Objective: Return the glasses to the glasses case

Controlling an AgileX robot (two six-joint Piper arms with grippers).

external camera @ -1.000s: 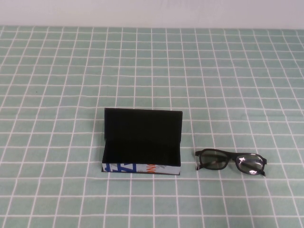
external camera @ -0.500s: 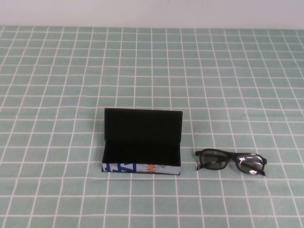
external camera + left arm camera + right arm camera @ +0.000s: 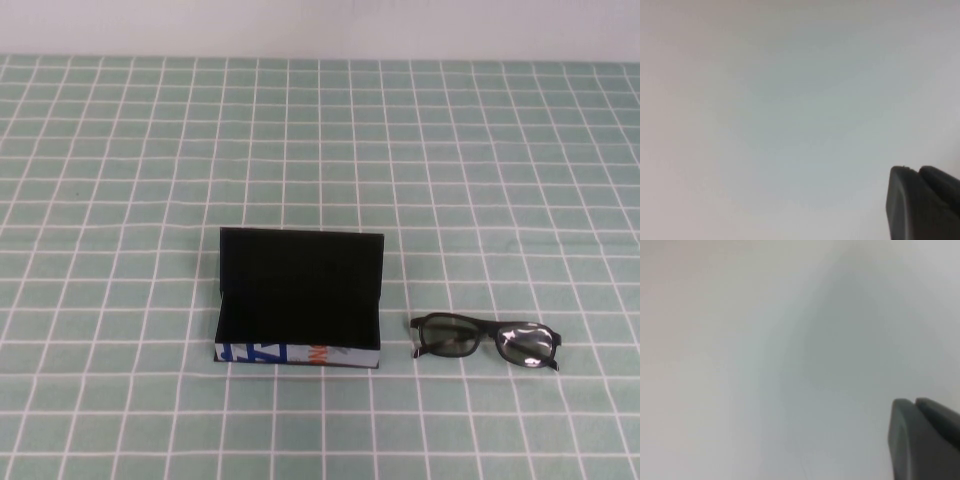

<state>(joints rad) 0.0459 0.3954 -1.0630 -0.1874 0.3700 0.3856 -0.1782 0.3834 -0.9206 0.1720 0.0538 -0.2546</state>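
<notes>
The black glasses case (image 3: pixel 298 298) stands open in the middle of the table, lid upright at the back, its blue, white and orange front side facing me. The black thick-framed glasses (image 3: pixel 486 340) lie on the cloth just right of the case, a small gap between them, arms folded. Neither arm shows in the high view. My left gripper (image 3: pixel 916 170) appears only in the left wrist view, fingers pressed together, against a blank pale surface. My right gripper (image 3: pixel 914 401) appears only in the right wrist view, fingers together, also against a blank surface. Both hold nothing.
A green cloth with a white grid (image 3: pixel 150 150) covers the table. A pale wall (image 3: pixel 320 25) runs along the far edge.
</notes>
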